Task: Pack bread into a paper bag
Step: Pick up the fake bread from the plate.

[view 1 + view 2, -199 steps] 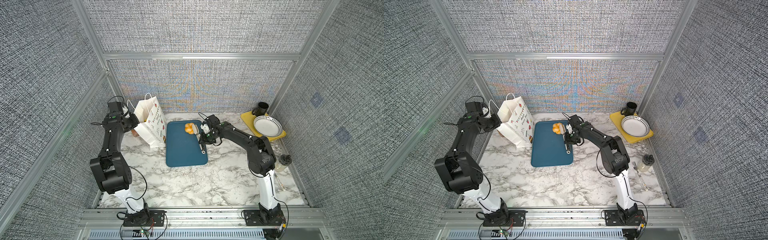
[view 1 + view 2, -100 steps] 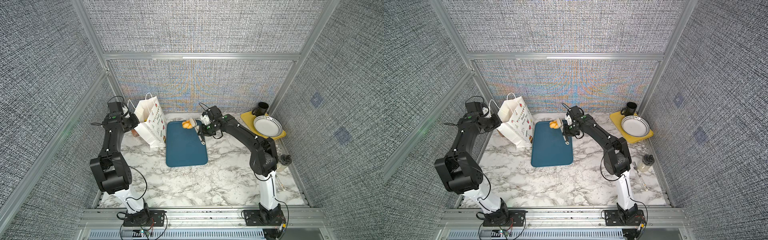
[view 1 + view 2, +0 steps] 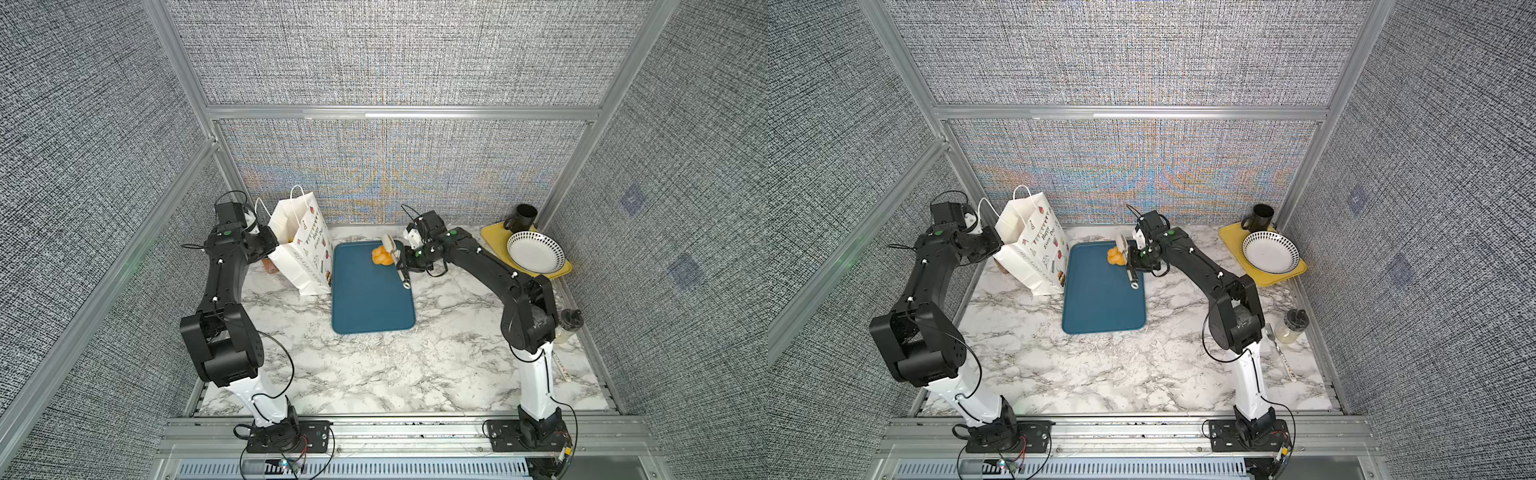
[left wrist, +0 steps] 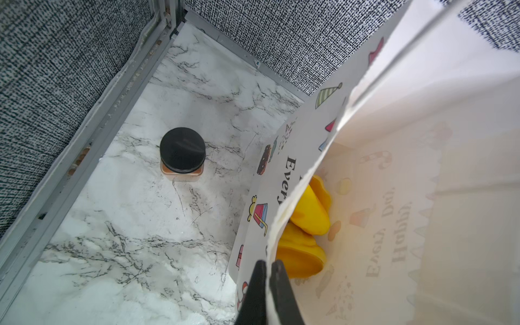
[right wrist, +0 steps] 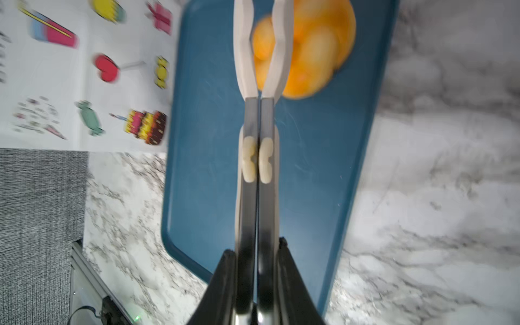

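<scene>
The white paper bag (image 3: 305, 253) (image 3: 1034, 253) stands at the back left, beside a blue tray (image 3: 370, 307) (image 3: 1100, 307). My left gripper (image 4: 268, 270) (image 3: 270, 245) is shut on the bag's rim (image 4: 284, 208). Two yellow pieces of bread (image 4: 306, 213) lie inside the bag. My right gripper (image 5: 256, 250) (image 3: 405, 259) (image 3: 1133, 259) is shut on metal tongs (image 5: 257, 168) (image 3: 401, 270). The tongs' white tips are nearly closed at an orange bread (image 5: 318, 50) (image 3: 380, 257) (image 3: 1115, 257) over the tray's far end. I cannot tell whether they pinch it.
A black-lidded spice jar (image 4: 182, 152) stands on the marble to the left of the bag, near the left frame rail. At the back right, a yellow board (image 3: 557, 270) carries a white bowl (image 3: 536, 251) and a black mug (image 3: 521, 218). A small bottle (image 3: 1293, 328) and a fork (image 3: 1277, 345) lie at the right edge.
The tongs and the orange bread shifted toward the tray's far edge, then only the bread came a little nearer again. The left arm and the bag have not moved.
</scene>
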### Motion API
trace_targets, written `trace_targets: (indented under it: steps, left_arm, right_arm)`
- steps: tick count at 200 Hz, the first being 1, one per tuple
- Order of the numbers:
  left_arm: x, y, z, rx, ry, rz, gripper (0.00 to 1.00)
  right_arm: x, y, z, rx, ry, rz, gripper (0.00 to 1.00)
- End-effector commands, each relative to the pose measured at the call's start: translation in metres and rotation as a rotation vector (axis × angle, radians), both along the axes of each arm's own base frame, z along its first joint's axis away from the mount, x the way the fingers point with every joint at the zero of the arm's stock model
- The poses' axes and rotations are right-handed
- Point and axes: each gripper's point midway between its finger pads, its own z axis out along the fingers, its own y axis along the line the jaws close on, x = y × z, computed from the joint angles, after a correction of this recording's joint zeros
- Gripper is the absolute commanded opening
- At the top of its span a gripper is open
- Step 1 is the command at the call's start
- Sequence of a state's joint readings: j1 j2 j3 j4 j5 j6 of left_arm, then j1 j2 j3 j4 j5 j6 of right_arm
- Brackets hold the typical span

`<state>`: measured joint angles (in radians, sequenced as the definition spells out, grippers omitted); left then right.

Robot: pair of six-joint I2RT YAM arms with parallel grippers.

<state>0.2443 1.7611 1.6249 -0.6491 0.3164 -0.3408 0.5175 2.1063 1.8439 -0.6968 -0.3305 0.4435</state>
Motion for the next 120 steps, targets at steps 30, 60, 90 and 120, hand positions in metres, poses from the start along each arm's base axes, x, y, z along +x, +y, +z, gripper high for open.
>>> trace_targets:
  steps: [30,60,90,120]
  left_arm:
    - [-0.003,-0.001,-0.006,0.000,0.027,-0.009,0.02]
    - [-0.003,-0.001,-0.009,-0.004,0.031,-0.010,0.02]
    - [-0.002,-0.001,-0.008,-0.002,0.029,-0.014,0.02]
    - [-0.001,0.001,-0.006,0.008,0.028,-0.014,0.02]
  right_arm:
    - [-0.030,0.005,0.003,0.138,0.043,0.007,0.22]
    - [-0.034,0.006,-0.002,0.169,0.068,-0.009,0.25]
    - [-0.027,0.010,-0.012,0.164,0.082,-0.009,0.27]
    - [-0.014,0.006,-0.021,0.130,0.090,-0.031,0.28]
